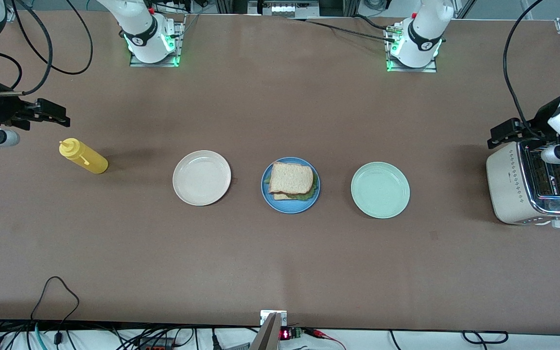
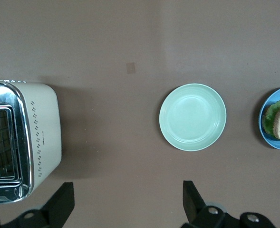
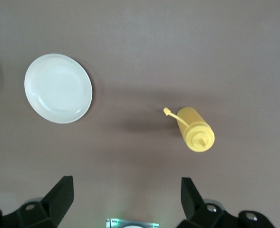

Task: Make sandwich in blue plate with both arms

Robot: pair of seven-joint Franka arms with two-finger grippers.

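Table (image 1: 280,272): matt brown covering, smooth. Toaster (image 1: 508,189): cream casing, glossy chrome top. Mustard bottle (image 1: 85,156): smooth yellow plastic. Blue plate (image 1: 272,200), cream-white plate (image 1: 201,178), mint-green plate (image 1: 380,190): smooth, slight sheen. Bread (image 1: 290,177): porous.

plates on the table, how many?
3, in a row: cream-white plate toward the right arm's end, blue plate in the middle holding the sandwich, mint-green plate toward the left arm's end.
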